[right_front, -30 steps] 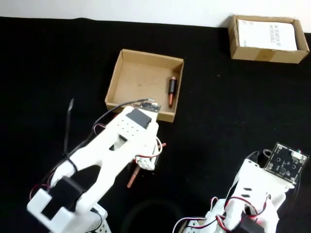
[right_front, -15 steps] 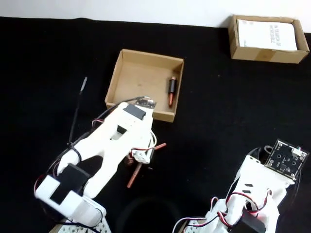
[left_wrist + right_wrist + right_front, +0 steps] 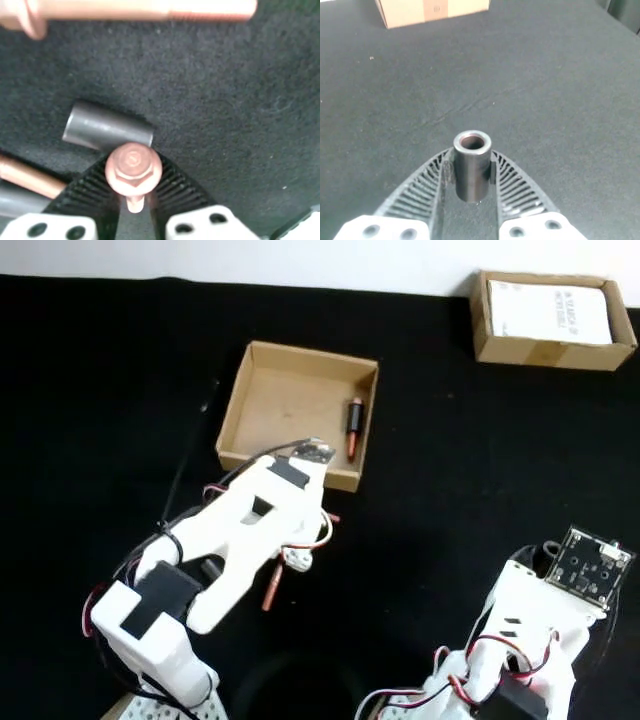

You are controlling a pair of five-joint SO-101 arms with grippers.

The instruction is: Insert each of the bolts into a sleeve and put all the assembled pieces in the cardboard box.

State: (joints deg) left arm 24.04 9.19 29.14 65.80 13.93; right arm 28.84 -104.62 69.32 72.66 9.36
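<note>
Two sets of fingers each clamp a part. The left gripper [image 3: 134, 195] pinches a copper bolt [image 3: 132, 169] seen head-on, its shaft mostly hidden, and the right gripper [image 3: 470, 182] holds a sleeve [image 3: 471, 162] upright. A loose sleeve [image 3: 107, 131] lies just beside the held bolt. A second bolt [image 3: 125, 10] beyond is cut off at the frame's edge. One assembled piece [image 3: 353, 427] lies against the right wall of the cardboard box [image 3: 240, 430], toward the far edge of the table [image 3: 480, 490].
</note>
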